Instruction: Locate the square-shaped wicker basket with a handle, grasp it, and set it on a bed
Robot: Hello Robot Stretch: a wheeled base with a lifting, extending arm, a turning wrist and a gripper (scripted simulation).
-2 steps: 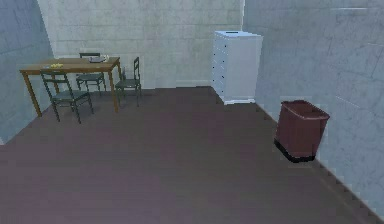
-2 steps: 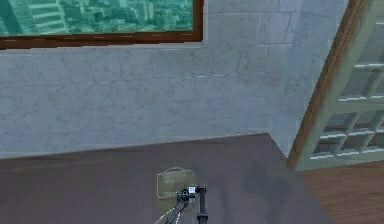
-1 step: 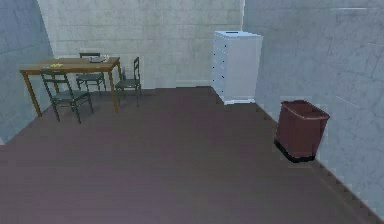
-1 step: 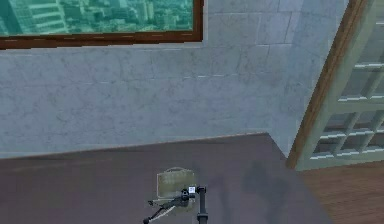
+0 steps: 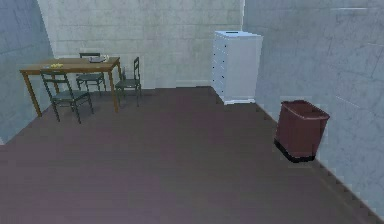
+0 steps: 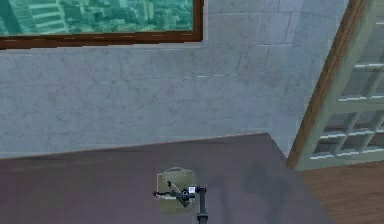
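Observation:
In the arm side view my gripper (image 6: 176, 189) shows low in the middle, at the end of the dark arm rising from the bottom edge. A small square tan-olive thing (image 6: 172, 178), perhaps the wicker basket, sits right at or behind the fingers, over the dark floor. I cannot tell whether the gripper holds it or whether it rests on the floor.
In the forward view, a wooden table (image 5: 72, 69) with dark chairs (image 5: 66, 96) stands back left, a white dresser (image 5: 236, 66) stands against the far wall, and a dark red bin (image 5: 302, 129) is at the right wall. The arm side view has a window (image 6: 95, 20) and a glazed door (image 6: 352, 95).

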